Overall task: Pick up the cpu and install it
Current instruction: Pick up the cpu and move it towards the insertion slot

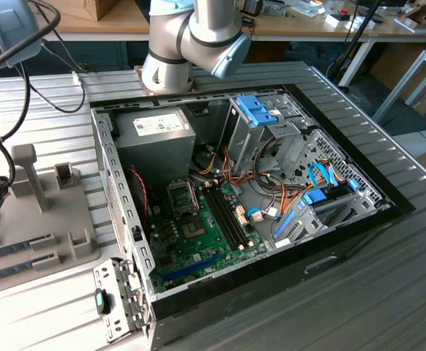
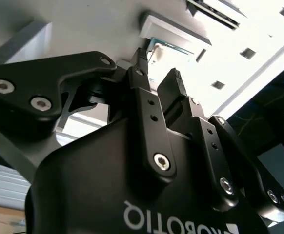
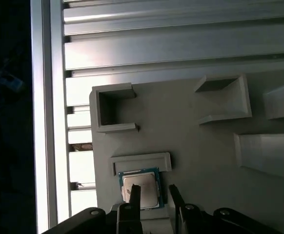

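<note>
The cpu (image 3: 143, 185), a small silver-topped square with a green rim, lies flat on a grey holder tray (image 3: 195, 146) against a low ridge. My gripper (image 3: 154, 195) hovers right over it, its two black fingers apart, one in front of the chip's top and the other just past its edge. In the second wrist view the gripper (image 2: 157, 66) points at the same chip (image 2: 157, 48), with a gap between the fingertips (image 2: 175, 80) and nothing held. The motherboard's cpu socket (image 1: 184, 197) sits inside the open computer case (image 1: 125, 219).
The grey holder tray (image 1: 52, 234) with upright posts lies at the exterior view's left of the case, on a ribbed metal table (image 1: 389, 278). Cables, a drive cage (image 1: 260, 121) and a power supply (image 1: 154, 139) crowd the case. The arm's base (image 1: 169, 66) stands behind it.
</note>
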You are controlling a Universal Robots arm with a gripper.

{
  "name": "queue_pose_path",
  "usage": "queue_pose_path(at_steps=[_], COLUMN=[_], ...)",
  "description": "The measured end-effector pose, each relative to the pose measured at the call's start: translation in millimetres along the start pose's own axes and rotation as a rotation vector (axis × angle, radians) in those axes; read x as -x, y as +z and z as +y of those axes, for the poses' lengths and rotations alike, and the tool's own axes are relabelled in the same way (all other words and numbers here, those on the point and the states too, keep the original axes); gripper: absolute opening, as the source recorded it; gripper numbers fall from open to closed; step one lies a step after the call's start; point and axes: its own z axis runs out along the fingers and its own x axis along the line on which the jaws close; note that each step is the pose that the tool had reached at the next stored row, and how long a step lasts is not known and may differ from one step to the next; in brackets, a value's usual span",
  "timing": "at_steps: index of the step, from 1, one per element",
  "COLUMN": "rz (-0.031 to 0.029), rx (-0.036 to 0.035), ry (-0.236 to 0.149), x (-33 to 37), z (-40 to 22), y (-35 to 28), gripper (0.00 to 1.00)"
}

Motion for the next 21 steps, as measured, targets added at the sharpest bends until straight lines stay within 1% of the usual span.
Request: queue_pose_path(at_steps=[1,2,3,4,5,6,7,14,15,16,18,19,21], rz=[0.0082,0.0085,0.0083,0.0073,0.0048,0.0036,0.0034,0.0031,0.0032,0.0031,0.003,0.003,0.003], rx=[-0.0008,-0.001,-0.0051,-0.0194,-0.0475,-0.0628,-0.0646,-0.068,-0.0684,-0.0688,-0.0698,-0.0703,-0.0707], ry=[0.001,0.001,0.001,0.001,0.002,0.002,0.002,0.002,0.002,0.002,0.002,0.002,0.002], x=[0.0,-0.1,0.0,0.0,0.0,0.0,0.0,0.0,0.0,0.0,0.0,0.0,0.0], z=[0.0,0.0,0.0,0.0,0.0,0.0,-0.1,0.0,0.0,0.0,0.0,0.0,0.0], y=[0.0,0.0,-0.1,-0.2,-0.1,0.0,0.0,0.0,0.0,0.0,0.0,0.0,0.0], gripper=[0.36,0.36,0.36,0.36,0.36,0.36,0.36,0.36,0.37,0.43,0.43,0.49,0.49])
